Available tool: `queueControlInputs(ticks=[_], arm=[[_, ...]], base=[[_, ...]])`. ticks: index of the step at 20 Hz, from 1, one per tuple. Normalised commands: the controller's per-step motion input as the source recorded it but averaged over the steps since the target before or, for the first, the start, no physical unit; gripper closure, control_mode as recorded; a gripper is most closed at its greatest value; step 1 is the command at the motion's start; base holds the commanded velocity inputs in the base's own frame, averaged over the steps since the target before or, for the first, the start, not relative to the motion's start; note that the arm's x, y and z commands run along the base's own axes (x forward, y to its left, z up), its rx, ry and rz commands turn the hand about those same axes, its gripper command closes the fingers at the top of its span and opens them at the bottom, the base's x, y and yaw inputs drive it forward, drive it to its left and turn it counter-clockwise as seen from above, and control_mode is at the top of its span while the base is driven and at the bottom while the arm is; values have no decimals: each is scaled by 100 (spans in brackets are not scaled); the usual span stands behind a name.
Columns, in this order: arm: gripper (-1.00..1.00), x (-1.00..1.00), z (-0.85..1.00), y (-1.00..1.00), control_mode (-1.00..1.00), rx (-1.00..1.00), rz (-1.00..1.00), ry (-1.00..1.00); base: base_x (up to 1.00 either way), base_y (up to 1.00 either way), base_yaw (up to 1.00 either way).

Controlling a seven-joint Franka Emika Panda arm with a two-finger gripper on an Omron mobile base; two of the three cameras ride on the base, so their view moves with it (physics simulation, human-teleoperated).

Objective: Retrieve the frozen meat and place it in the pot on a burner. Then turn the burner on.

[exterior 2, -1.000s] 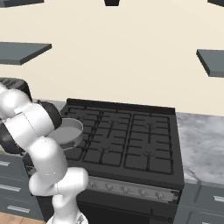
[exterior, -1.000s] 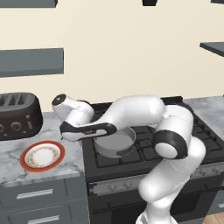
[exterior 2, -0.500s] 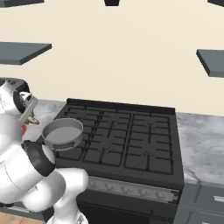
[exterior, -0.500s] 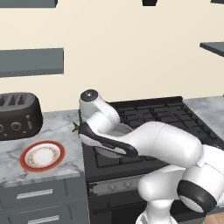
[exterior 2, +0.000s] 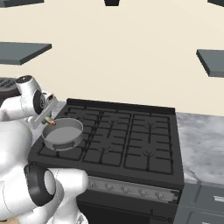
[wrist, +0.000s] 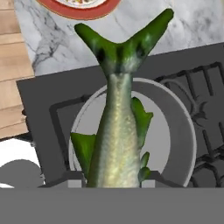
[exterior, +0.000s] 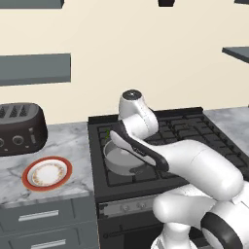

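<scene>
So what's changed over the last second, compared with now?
The arm swung from the plate side over the stove, carrying the fish above the pot. The gripper stays shut on the fish. Pot, plate and toaster haven't moved.

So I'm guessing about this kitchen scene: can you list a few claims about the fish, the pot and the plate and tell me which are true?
1. The gripper holds the fish above the pot. True.
2. The fish already lies flat in the pot's bottom. False: it hangs in the gripper, over the pot.
3. The pot sits on the stove's front left burner. True.
4. The red-rimmed plate sits on the stove. False: it rests on the marble counter, left of the stove.
5. A toaster stands on the counter behind the plate. True.
</scene>
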Motion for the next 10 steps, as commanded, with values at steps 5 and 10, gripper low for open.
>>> queueControlInputs(ticks=[5, 10], arm=[[100, 37, -9, -19, -100, -7, -18, 42], [100, 13, -34, 0, -100, -9, -4, 25]], base=[[0, 0, 0], [0, 0, 0]])
